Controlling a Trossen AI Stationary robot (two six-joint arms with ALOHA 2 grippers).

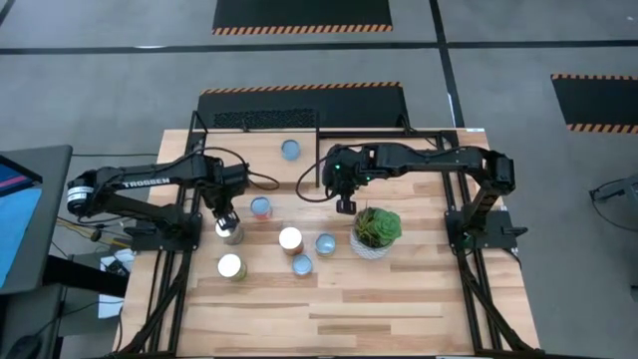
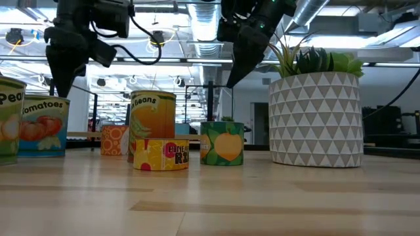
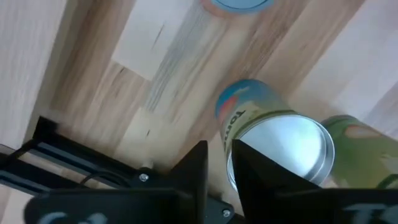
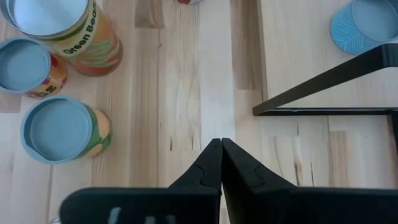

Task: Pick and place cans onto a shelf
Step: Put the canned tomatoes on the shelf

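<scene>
Six cans stand on their bases on the table; another, pale-blue-topped can (image 1: 290, 150) stands on the shelf (image 1: 254, 150) at the far side. My left gripper (image 1: 227, 219) hangs pointing down just above a silver-topped tomato can (image 3: 280, 149) at the table's left, over that can's edge. It is open by only a narrow gap and holds nothing; in the low view its tip (image 2: 63, 90) ends above the can (image 2: 42, 124). My right gripper (image 1: 346, 207) is shut and empty. It hangs in the air near the table's middle, beside the plant.
A green plant in a white patterned pot (image 1: 375, 229) stands right of the cans. The other cans cluster near the middle: a green-beans can (image 4: 62, 25), a blue-topped can (image 4: 59, 129), a low orange one (image 2: 161, 155). The shelf's black bars (image 4: 323, 87) rise at the far side.
</scene>
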